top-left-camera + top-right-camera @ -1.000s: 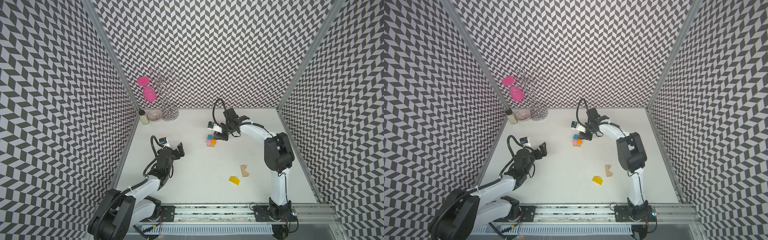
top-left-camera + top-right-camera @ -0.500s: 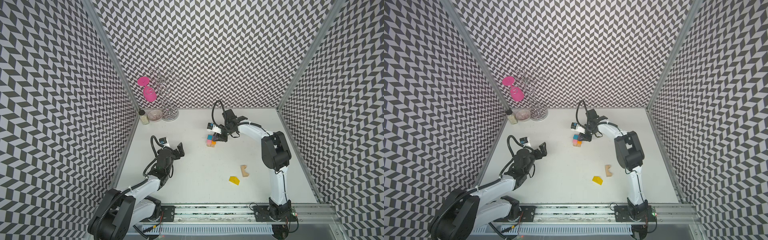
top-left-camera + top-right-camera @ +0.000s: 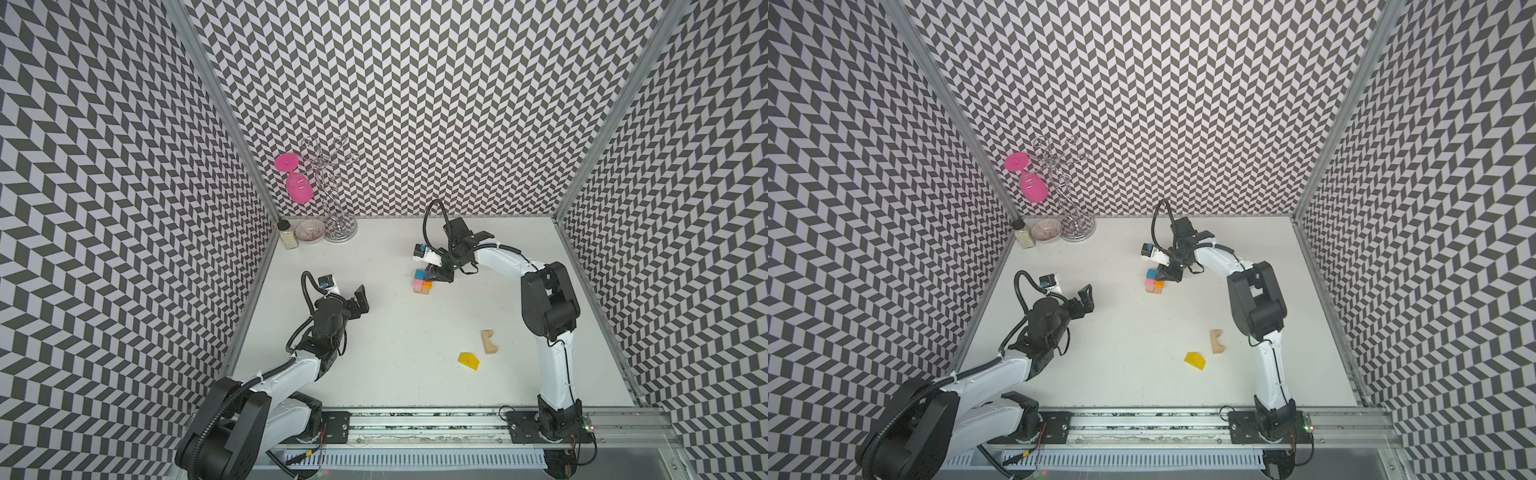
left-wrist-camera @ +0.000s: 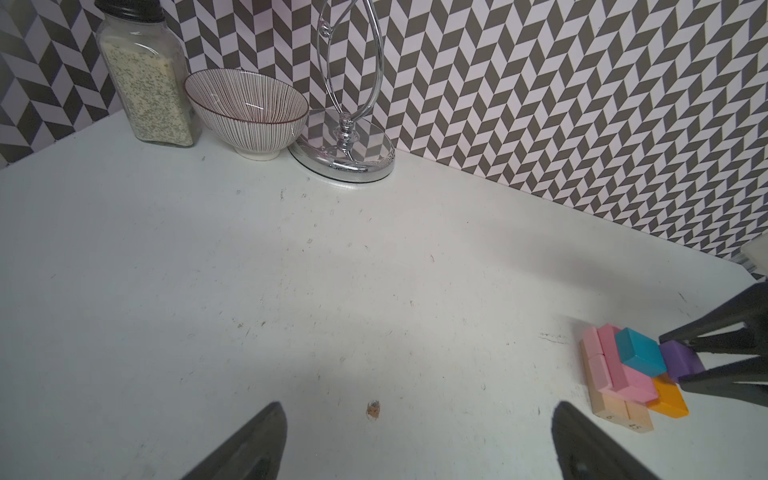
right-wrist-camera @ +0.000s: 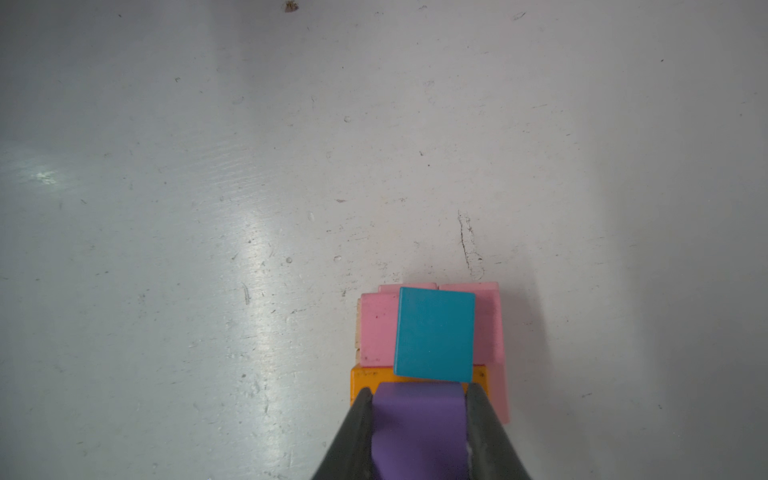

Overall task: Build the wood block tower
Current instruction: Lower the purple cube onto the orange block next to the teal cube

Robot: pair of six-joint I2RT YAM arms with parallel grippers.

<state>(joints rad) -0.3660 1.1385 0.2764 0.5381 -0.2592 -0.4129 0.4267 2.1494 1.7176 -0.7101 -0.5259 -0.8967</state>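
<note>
scuffed white table point(image 3: 395, 332), chevron walls point(image 3: 415, 104); right jaws pinch purple cube point(image 5: 417, 419), maybe touching tower point(image 5: 434, 332); left jaws wide.

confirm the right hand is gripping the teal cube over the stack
No. The right hand is gripping the purple cube over the stack, not the teal one. The teal cube sits free on the stack. The right wrist view shows it.

Wide bare white bench point(image 3: 395, 332) between left hand point(image 3: 361, 299) and small multicoloured wood block stack point(image 3: 422, 282). Stack's right side crowded by right hand point(image 5: 419, 390) pinching purple cube point(image 5: 417, 424). Yellow roof-shaped block point(image 3: 468, 360), tan wooden arch point(image 3: 489, 341) lie front right. Glass spice jar point(image 3: 287, 235), striped bowl point(image 3: 310, 231), chrome wire stand point(image 3: 340, 230) fill far-left corner.
</note>
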